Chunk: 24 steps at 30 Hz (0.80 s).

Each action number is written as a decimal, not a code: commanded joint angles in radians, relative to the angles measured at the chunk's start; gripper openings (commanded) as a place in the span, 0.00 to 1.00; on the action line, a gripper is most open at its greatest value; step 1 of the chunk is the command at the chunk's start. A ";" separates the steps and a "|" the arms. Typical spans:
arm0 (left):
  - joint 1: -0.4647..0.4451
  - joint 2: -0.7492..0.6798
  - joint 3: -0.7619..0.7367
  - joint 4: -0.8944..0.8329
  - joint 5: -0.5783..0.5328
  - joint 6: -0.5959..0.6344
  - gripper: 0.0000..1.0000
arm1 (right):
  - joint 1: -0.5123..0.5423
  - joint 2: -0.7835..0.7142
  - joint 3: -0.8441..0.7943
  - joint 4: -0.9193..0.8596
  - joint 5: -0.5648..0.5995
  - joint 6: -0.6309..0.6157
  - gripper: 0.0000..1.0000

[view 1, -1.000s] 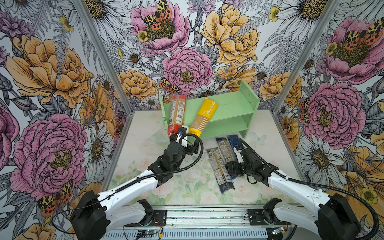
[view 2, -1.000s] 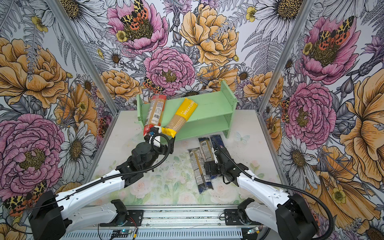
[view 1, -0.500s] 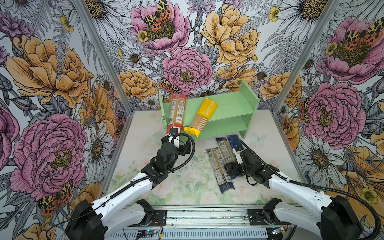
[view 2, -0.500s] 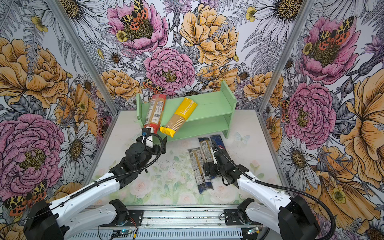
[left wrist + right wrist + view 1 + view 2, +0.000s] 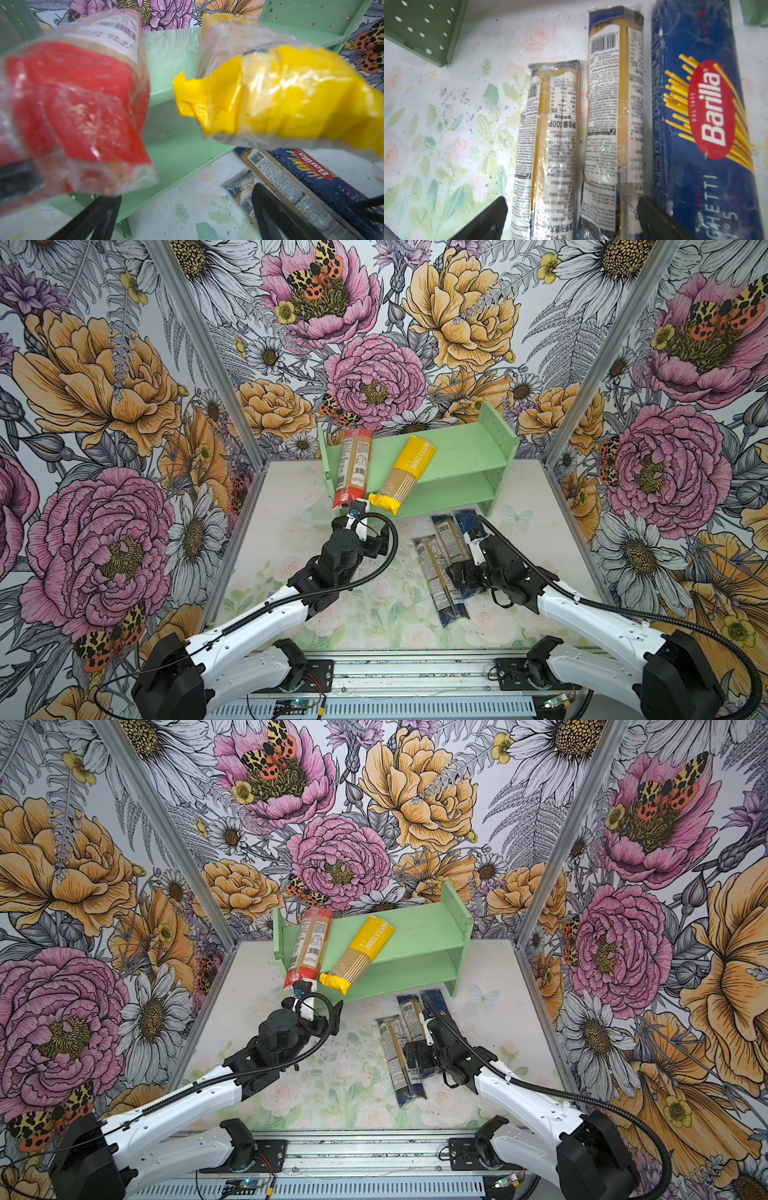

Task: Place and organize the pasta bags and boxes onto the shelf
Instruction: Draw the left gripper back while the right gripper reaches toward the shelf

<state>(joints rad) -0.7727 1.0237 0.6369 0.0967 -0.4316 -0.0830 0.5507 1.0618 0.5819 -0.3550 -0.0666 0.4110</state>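
Floral-print tabletop [image 5: 282, 531] (speckled w/ dirt); floral walls [image 5: 104, 385]; metal rail [image 5: 415, 670] at front.

shelf [image 5: 465, 452]: painted board, smooth, even matt mint finish.
red-ended bag [image 5: 79, 99]: thin clear plastic film, glossy and crinkled, with a white paper-like label.
yellow bag [image 5: 291, 99]: the same shiny film, creased, opaque yellow at the end.
blue-ended clear bags [image 5: 548, 135] [image 5: 614, 104]: glossy wrinkled film over printed labels.
Barilla box [image 5: 695, 176]: printed card with a slight sheen, perhaps under a clear wrap; the close view is too soft to be sure.
table [image 5: 286, 543]: matt printed sheet, scuffed with dark specks.
arm shells [image 5: 266, 614]: smooth white plastic, semi-gloss.
cable conduit [image 5: 392, 543]: black ribbed plastic.
base rail [image 5: 415, 659]: bare brushed metal.
walls [image 5: 104, 385]: matt printed panels.
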 commanded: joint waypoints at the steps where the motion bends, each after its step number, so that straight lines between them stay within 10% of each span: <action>1: -0.019 -0.040 0.006 -0.019 0.004 -0.020 0.99 | 0.000 -0.003 0.078 0.031 -0.039 0.010 1.00; 24: -0.103 -0.243 -0.177 -0.137 -0.019 -0.093 0.99 | 0.100 0.119 0.526 0.026 -0.074 0.122 0.99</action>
<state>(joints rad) -0.8715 0.8146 0.4759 -0.0273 -0.4332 -0.1497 0.6472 1.1603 1.0542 -0.3508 -0.1490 0.4717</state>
